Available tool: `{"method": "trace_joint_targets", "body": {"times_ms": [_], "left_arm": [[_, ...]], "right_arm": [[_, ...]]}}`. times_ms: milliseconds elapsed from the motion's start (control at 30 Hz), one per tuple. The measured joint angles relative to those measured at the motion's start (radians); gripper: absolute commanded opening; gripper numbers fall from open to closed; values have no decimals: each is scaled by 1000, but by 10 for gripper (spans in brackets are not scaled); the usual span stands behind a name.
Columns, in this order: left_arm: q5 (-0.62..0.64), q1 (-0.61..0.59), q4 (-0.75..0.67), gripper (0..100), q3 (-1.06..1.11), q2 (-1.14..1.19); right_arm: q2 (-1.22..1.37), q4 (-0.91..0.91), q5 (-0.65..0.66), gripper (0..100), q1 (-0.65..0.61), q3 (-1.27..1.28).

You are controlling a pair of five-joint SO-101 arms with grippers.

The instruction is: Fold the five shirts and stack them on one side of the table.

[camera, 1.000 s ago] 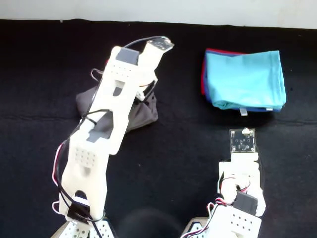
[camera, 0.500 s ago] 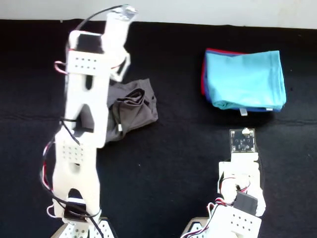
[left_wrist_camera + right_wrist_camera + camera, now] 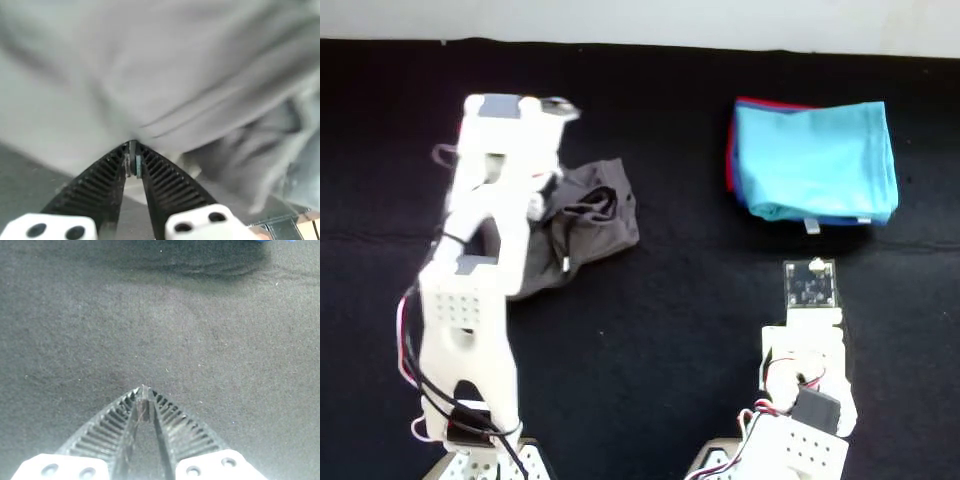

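Black cloth (image 3: 680, 300) covers the whole table, with a strip of pale wall (image 3: 720, 20) along the far edge. On the left half lies the grey shirt (image 3: 595, 215), unfolded and bunched into a rumpled heap. Its longer run slants from the far side, towards the middle of the table, back to the near left, where it passes under the left arm (image 3: 480, 300). That arm stretches out over the heap. In its wrist view the left gripper (image 3: 132, 161) is clenched, its jaws meeting on what looks like a fold of the grey fabric, with creases running away from the tips. Far over on the right, well apart from the heap, sits the stack (image 3: 815, 160) of folded shirts: turquoise on top, a blue one under it and a red edge showing at the back. The right arm (image 3: 805, 400) is tucked back near its base, on the stack's side of the table. The right gripper (image 3: 143, 399) is pressed closed on nothing, above bare cloth. The shirt lies directly at and beyond the left pincer, so the left arm is plainly the nearer one. Spreading the shirt flat probably means drawing the pinched fold outwards along that slanted axis
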Motion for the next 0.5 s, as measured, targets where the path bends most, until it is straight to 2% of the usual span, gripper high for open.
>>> {"method": "trace_joint_targets", "body": {"times_ms": [267, 367, 500], "left_arm": [[0, 244, -35, 9, -57, 2], [-2, 264, -35, 9, -83, 2], [-2, 230, -66, 9, -112, 2]], "right_arm": [[0, 0, 0, 5, 0, 0], [0, 0, 0, 5, 0, 0], [0, 0, 0, 5, 0, 0]]}}
